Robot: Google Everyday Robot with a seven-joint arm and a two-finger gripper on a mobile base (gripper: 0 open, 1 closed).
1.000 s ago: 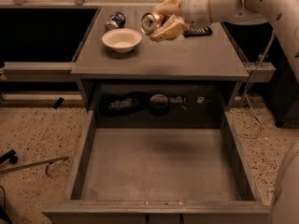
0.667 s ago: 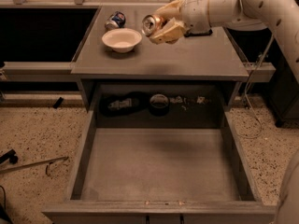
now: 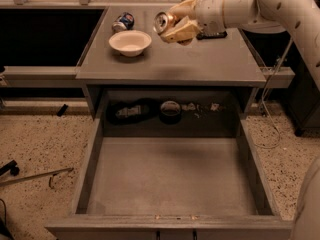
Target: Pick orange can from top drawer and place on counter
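Note:
The orange can (image 3: pixel 163 21) lies sideways in my gripper (image 3: pixel 176 23), its silver end facing the camera. The gripper is shut on the can and holds it a little above the counter (image 3: pixel 200 59), just right of the white bowl. My white arm reaches in from the upper right. The top drawer (image 3: pixel 170 174) is pulled fully out below the counter, and its grey floor is bare.
A white bowl (image 3: pixel 130 42) sits on the counter's left part, with a blue-and-white can (image 3: pixel 123 22) behind it. A dark flat object (image 3: pixel 212 34) lies under my wrist. Dark items (image 3: pixel 150 111) sit in the recess behind the drawer. Speckled floor lies on both sides.
My gripper with the orange can has shifted slightly to the right over the counter. Nothing else has moved.

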